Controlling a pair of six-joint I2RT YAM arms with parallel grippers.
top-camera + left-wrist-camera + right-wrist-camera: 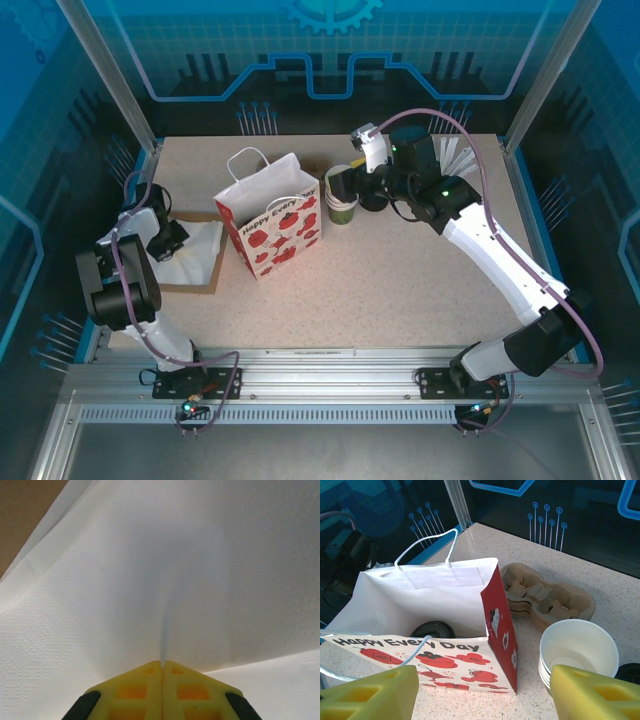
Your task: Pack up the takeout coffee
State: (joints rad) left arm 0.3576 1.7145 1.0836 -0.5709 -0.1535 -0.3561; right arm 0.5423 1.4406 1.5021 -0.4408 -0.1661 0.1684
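Right wrist view: the takeout coffee (434,629) stands inside the open paper bag (420,605), its black lid showing low down behind the red-printed front wall. The right pincer (485,692) hangs to the right of the bag with its yellow fingers well apart and nothing between them. Just beside the bag is a stack of lidless cups (577,647), and cardboard cup carriers (547,597) lie beyond them. In the left wrist view the left pincer (162,665) has its fingers together, clamped on a raised fold of a white napkin (175,580). From above, the napkin lies on a brown tray (195,287) at the left of the surface (400,290).
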